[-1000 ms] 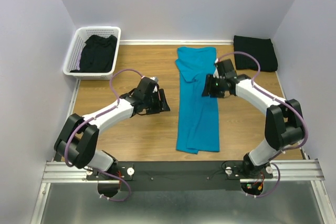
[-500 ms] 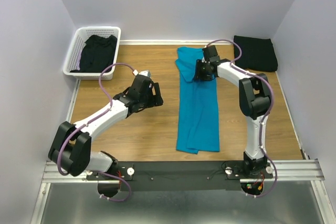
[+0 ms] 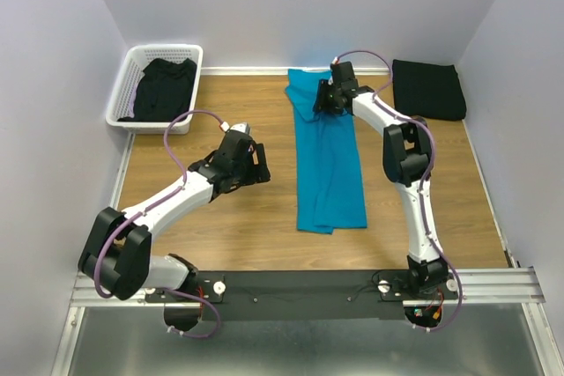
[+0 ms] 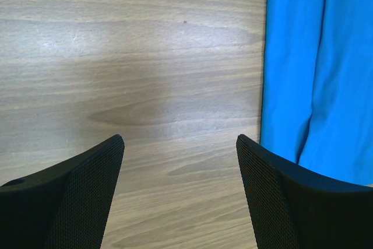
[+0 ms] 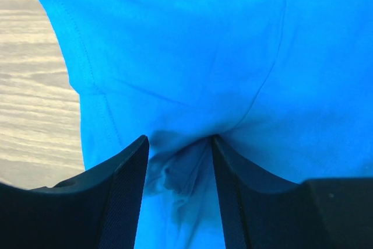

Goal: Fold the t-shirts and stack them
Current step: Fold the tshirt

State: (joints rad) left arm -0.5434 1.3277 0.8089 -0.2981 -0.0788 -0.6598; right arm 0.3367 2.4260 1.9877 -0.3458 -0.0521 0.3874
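A wooden table [image 3: 220, 217] enclosed by pale walls [image 3: 291, 6] is carrying the laundry, and at its middle a teal t-shirt [image 3: 330, 165] is lying folded lengthwise into a long narrow strip, running from the far edge back toward the arms' bases. The right gripper [image 3: 328, 99] is reaching across to the strip's far end, where its two fingers are pinching a bunched fold of the teal fabric; the right wrist view is showing that gripper [image 5: 178, 144] with blue cloth gathered in wrinkles between its black pads and a hemmed sleeve edge beside bare wood at the left. The left gripper [image 3: 254, 165] is hovering over bare wood to the left of the strip, apart from it, with its fingers spread wide and holding nothing; its own camera is showing the gripper [image 4: 179, 144] above the wood grain, with the shirt's long edge at the right. A folded black t-shirt [image 3: 429, 88] is resting in the far right corner. At the far left, a white basket [image 3: 119, 99] is holding a crumpled black t-shirt [image 3: 166, 87].
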